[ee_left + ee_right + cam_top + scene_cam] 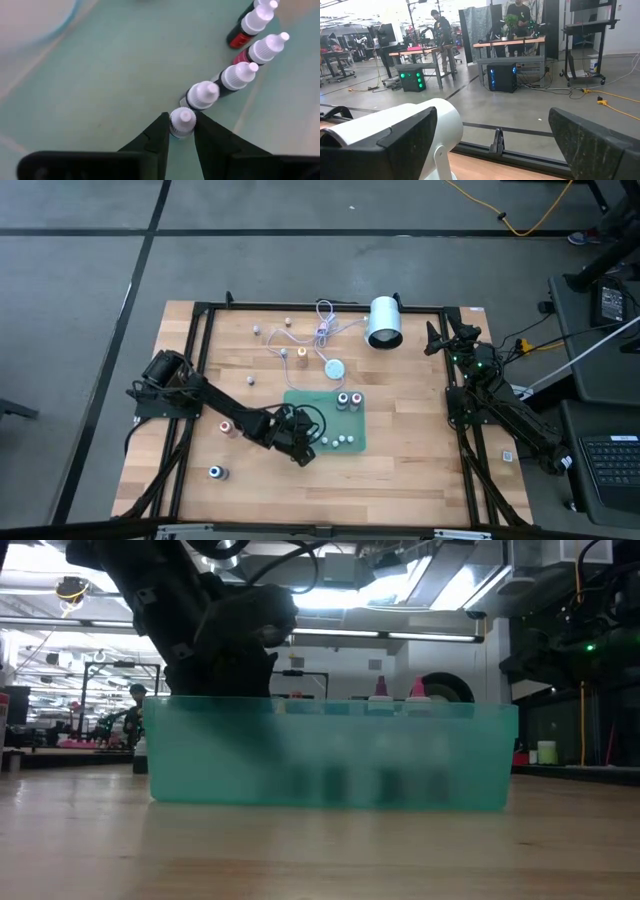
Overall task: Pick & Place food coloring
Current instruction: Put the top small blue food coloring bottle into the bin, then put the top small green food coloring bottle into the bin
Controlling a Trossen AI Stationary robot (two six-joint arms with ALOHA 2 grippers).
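Note:
The food coloring bottles are tiny, with white dropper caps. Several stand in a row on the floor of the green tray (300, 402), seen in the left wrist view as the row (235, 75). Two more bottles (350, 400) stand at the tray's far side. Others stand loose on the table, among them an orange-topped bottle (226, 428) and a blue-topped bottle (215, 472). My left gripper (182, 134) (300, 448) reaches down into the tray's near left part, shut on the end bottle (181, 121) of the row. My right gripper (490, 150) (440, 338) waits open at the far right. My left gripper pinches the end bottle of the row at its cap and neck (181, 131) between the two fingertips (159, 134). The fingers come from above, pointing down. The bottle is upright. Its base is hidden by the cap, so I cannot tell whether it rests on the tray floor.
A white round disc (334, 368) on a thin cable and a large white cylinder (384, 322) lie beyond the tray. In the low view the tray's wall (330, 755) fills the foreground, with my left arm (235, 640) above it. People stand in the room behind.

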